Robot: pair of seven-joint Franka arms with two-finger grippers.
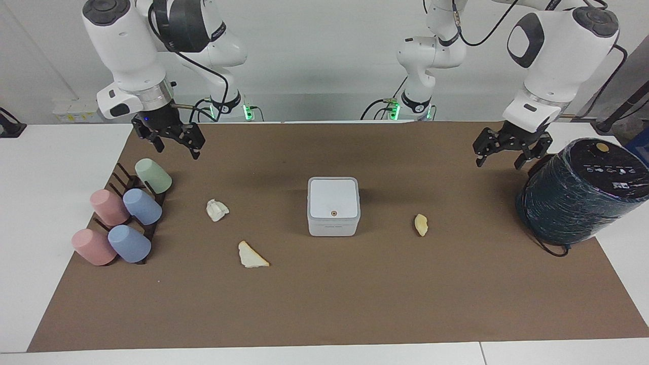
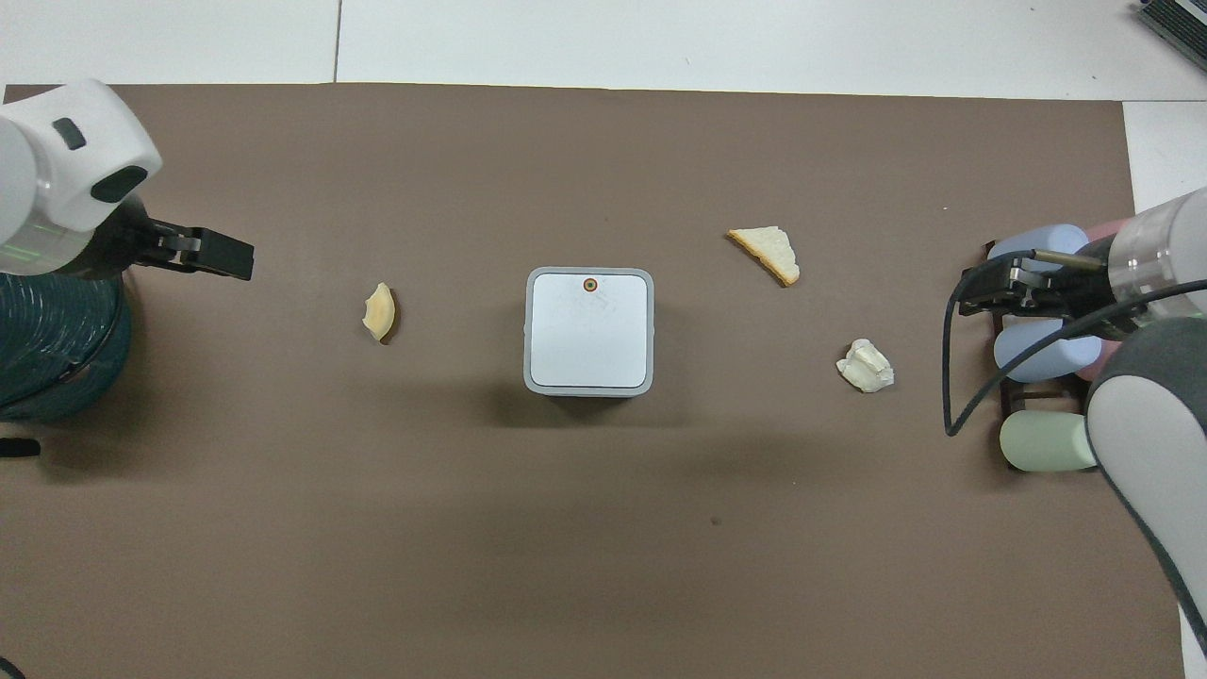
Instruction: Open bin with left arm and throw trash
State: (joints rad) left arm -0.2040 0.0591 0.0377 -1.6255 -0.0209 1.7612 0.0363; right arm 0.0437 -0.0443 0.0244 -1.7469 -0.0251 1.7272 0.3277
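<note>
The bin (image 1: 333, 205) is a small white square box in the middle of the brown mat, its lid shut, the orange button (image 1: 333, 213) on the lid edge farther from the robots. It also shows in the overhead view (image 2: 589, 330). The trash lies on the mat: a tissue wad (image 1: 217, 210) and a cream wedge (image 1: 252, 255) toward the right arm's end, and a yellowish chunk (image 1: 421, 224) toward the left arm's end. My left gripper (image 1: 499, 160) hangs open and empty in the air beside the dark cylinder. My right gripper (image 1: 176, 148) waits open above the cup rack.
A large dark plastic-wrapped cylinder (image 1: 578, 192) stands at the left arm's end of the table. Several pastel cups (image 1: 127, 218) lie on a dark rack at the right arm's end. White table (image 1: 50, 167) borders the mat.
</note>
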